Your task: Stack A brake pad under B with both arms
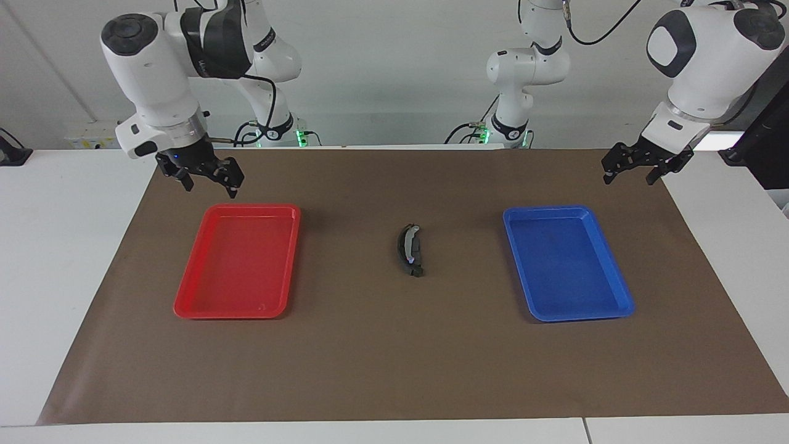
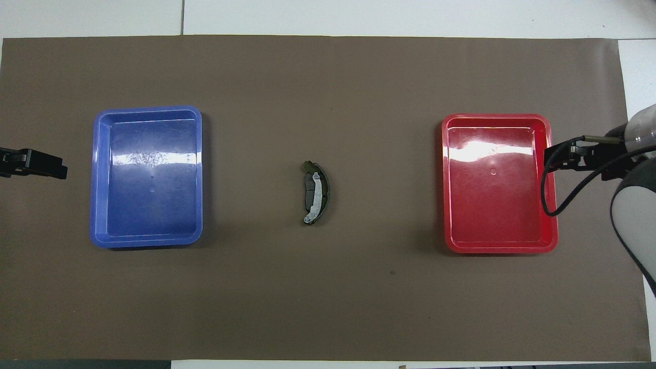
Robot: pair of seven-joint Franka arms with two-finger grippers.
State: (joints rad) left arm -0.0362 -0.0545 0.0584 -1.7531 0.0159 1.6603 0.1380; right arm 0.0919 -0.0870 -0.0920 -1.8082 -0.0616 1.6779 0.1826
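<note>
At the middle of the brown mat, between the two trays, lies B (image 1: 403,245) (image 2: 319,193), a thin black crescent with a silver strip along it. It rests on the A brake pad (image 1: 418,251) (image 2: 309,188), a short dark grey pad whose edge shows beside the crescent. My right gripper (image 1: 209,187) (image 2: 568,156) hangs open over the red tray's rim and holds nothing. Over the mat's edge at the left arm's end, beside the blue tray, my left gripper (image 1: 629,179) (image 2: 32,164) is open too, with nothing between its fingers.
A red tray (image 1: 185,296) (image 2: 549,241) sits toward the right arm's end and a blue tray (image 1: 619,296) (image 2: 97,230) toward the left arm's end. Neither tray has anything in it. The brown mat (image 1: 394,357) covers most of the white table.
</note>
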